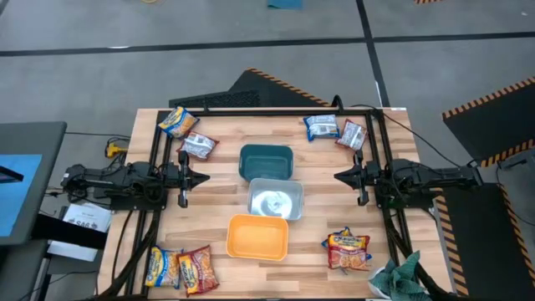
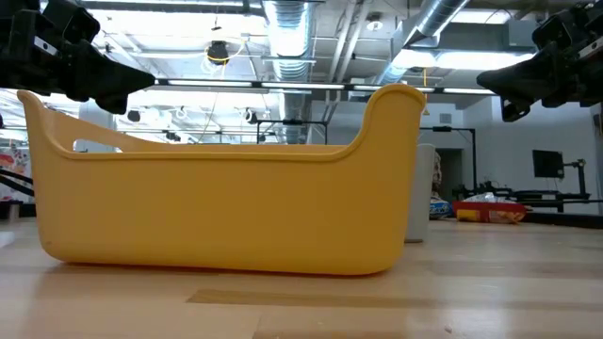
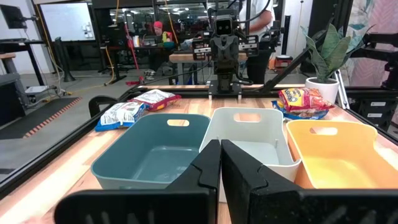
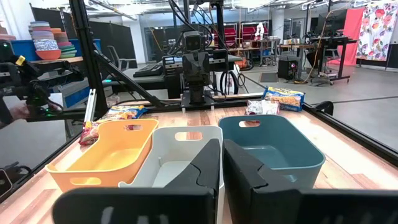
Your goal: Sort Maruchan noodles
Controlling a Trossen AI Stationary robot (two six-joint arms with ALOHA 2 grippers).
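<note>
The wooden table (image 1: pixel 318 180) fills the middle of the high view. At the centre of the table three tubs stand in a column, each one touching or almost touching the next. The teal tub (image 1: pixel 267 161) is the upper one, the pale tub (image 1: pixel 275 199) is in the middle, and the orange tub (image 1: pixel 258 237) is the lowest. All three are empty. In the low view the orange tub alone covers most of the frame.

The left arm (image 1: pixel 117 182) lies at the left edge of the table, in the middle left of the frame. The left gripper (image 1: pixel 201 176) points to the tubs and its jaws are pressed together with nothing between them. The right arm (image 1: pixel 426 180) lies at the middle right, and the right gripper (image 1: pixel 341 176) points to the tubs from the other side. Its jaws are nearly together, with only a thin gap, and they hold nothing.

The noodle packets lie in four groups near the corners of the table, all outside the tubs. In the upper left are a yellow packet (image 1: pixel 176 122) and a red-silver packet (image 1: pixel 199 146). In the upper right a blue-white packet (image 1: pixel 322 127) lies just beside another red-silver packet (image 1: pixel 352 135). In the lower left a yellow packet (image 1: pixel 161 267) touches a red packet (image 1: pixel 197 270). In the lower right is an orange-red packet over a blue packet.

A green plant in a white pot stands at the lower right corner.
</note>
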